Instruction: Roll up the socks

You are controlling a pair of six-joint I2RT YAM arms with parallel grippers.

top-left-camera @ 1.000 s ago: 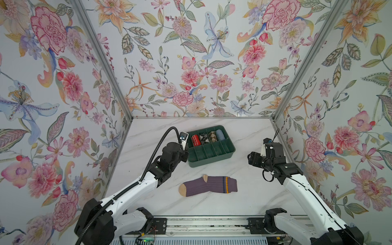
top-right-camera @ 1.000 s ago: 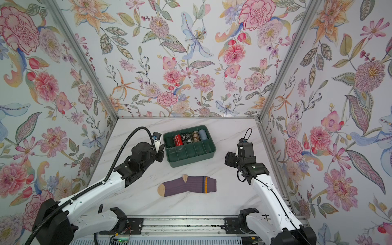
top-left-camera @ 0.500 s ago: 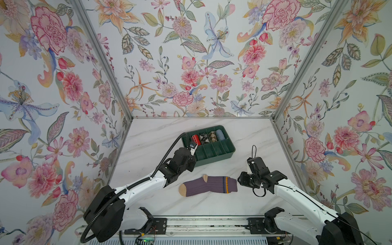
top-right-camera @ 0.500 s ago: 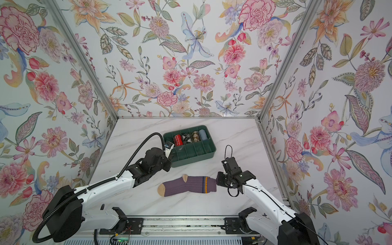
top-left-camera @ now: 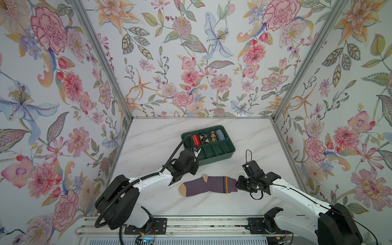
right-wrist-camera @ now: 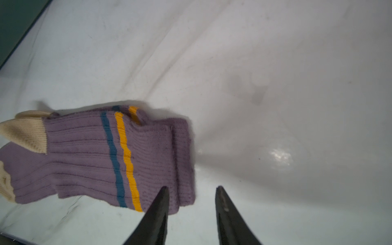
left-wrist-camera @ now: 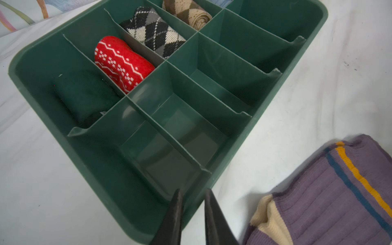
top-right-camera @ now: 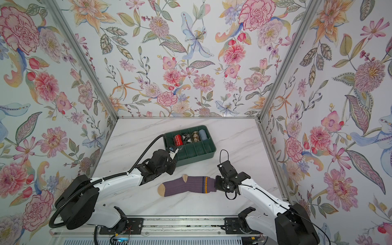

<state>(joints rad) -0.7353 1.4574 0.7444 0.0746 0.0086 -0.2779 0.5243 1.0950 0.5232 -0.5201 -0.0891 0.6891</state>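
Nearest, along the front rail [top-left-camera: 191, 222], both arms reach out over the white marbled bench [top-left-camera: 152, 144]. Just beyond the rail the socks [top-left-camera: 207, 186] [top-right-camera: 186, 186] lie flat and unrolled near the middle of the bench. They are one on top of the other, with the tan toe toward the left arm [top-left-camera: 148, 184] and the striped cuff toward the right arm [top-left-camera: 292, 195].

The right jaws sit at the cuff end. In the right wrist view they stand spread, with bare bench between them and one fingertip [right-wrist-camera: 157, 212] over the corner of the cuff [right-wrist-camera: 182, 161]. They grip nothing, and whether that tip touches the cloth cannot be told.

Past the socks' heel, the left jaws hang by the near left corner of the green tray [top-left-camera: 216, 159] [top-right-camera: 199, 158]. The left wrist view shows them only narrowly parted and holding nothing, with the tips in line with the tray's near wall [left-wrist-camera: 106, 191].

Farther back, the tray's rear compartments hold a row of rolls: dark green [left-wrist-camera: 84, 95], red patterned [top-left-camera: 195, 140] [left-wrist-camera: 123, 63], black argyle [top-left-camera: 203, 139] [left-wrist-camera: 152, 31], brown argyle [top-left-camera: 212, 137] and light blue [top-left-camera: 220, 134]. Its front compartments are bare.
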